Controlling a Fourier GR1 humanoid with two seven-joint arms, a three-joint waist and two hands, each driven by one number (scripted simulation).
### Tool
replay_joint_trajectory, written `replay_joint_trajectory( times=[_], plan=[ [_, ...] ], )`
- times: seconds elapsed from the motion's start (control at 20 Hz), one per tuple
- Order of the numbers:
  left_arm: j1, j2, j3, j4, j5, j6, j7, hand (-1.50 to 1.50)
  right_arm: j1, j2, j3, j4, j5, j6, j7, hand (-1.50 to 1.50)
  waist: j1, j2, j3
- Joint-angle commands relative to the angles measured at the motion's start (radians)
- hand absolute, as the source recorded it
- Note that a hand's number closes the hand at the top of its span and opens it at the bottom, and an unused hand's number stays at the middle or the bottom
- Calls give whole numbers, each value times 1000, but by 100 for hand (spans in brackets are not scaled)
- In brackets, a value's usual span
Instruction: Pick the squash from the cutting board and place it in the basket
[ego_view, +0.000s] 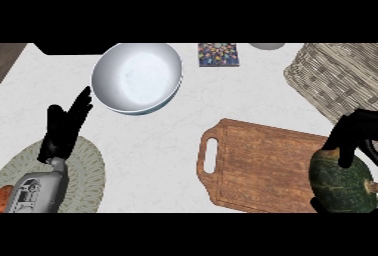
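A pale, speckled table (221, 100) filled the view from above. The squash (341, 184) sat at the far right edge of the cutting board (258, 167), partly cut off by the picture's right side. It was dark green, mottled with paler streaks and a few orange flecks, rounded and bulky, and no clear long axis could be made out from what showed.

The right robot hand (354, 131) was already on it: black fingers curled down over the squash's top from the basket side, so the fruit lay directly beneath and slightly nearer the robot than the palm. This robot hand looked closed around the squash, though whether the squash was clear of the board could not be told. The woven basket (332, 75) stood just beyond, up and right of the board, near the hand, so the coming move was judged a short carry away from the robot.

The left robot hand (66, 125) rested open, fingers up, well apart at the left, over a round woven placemat (88, 170). A white bowl (136, 75) stood beyond it, and a small patterned square (218, 54) lay near the table's far edge.
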Motion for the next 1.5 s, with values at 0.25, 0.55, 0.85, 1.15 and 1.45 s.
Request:
replay_joint_trajectory(
  times=[0.25,0.55,0.85,1.15,1.45],
  plan=[
    [1,-10,-17,-14,0,-15,-3,0,-459,-241,-228,166,-374,-20,450,150,14,-1,0],
    [-5,8,8,51,0,-20,-75,0,-598,-455,-166,364,-225,55,405,150,30,9,0],
    [-36,-21,-37,-13,-21,-7,18,0,-541,-594,-96,525,36,111,156,150,46,17,3],
    [-53,-30,-29,33,-27,6,5,0,-496,-704,-88,795,225,30,-198,150,36,19,4],
    [-50,-22,-10,79,-29,8,-61,0,-547,-749,-53,1122,335,-115,-514,150,43,20,3]
  ],
)
